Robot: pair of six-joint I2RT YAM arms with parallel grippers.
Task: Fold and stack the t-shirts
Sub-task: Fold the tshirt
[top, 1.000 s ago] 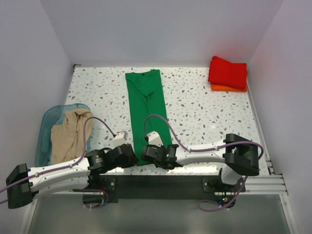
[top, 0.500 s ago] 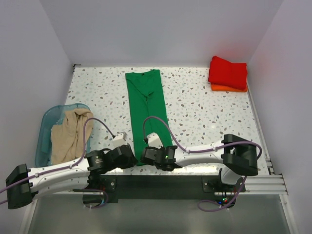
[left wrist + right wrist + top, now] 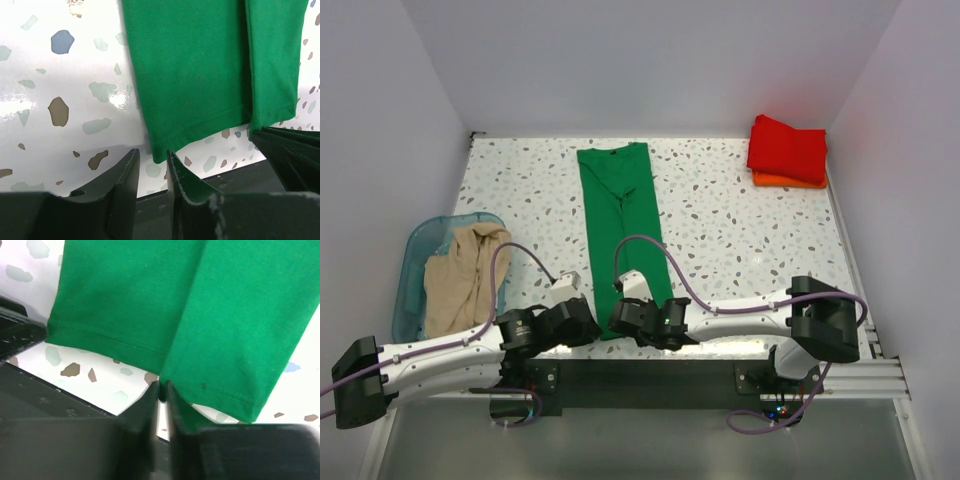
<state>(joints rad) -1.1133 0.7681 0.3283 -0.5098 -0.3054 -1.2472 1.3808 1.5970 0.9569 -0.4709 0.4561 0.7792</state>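
Observation:
The green t-shirt (image 3: pixel 620 220) lies folded into a long strip down the middle of the table, its hem at the near edge. My left gripper (image 3: pixel 582 318) is open, its jaws a little apart around the hem's left corner (image 3: pixel 159 150). My right gripper (image 3: pixel 625 318) is shut on the hem (image 3: pixel 210 385) near the middle fold, jaws almost touching. The red t-shirt (image 3: pixel 788 146) lies folded on the orange t-shirt (image 3: pixel 790 180) at the back right. The beige t-shirt (image 3: pixel 460 280) lies crumpled in the bin.
A translucent teal bin (image 3: pixel 415 260) stands at the left edge of the table. The black front rail (image 3: pixel 650 375) runs just on the near side of both grippers. White walls close in the table on three sides.
My right gripper has slid slightly left along the hem. My left gripper has barely moved. The shirts lie as before.

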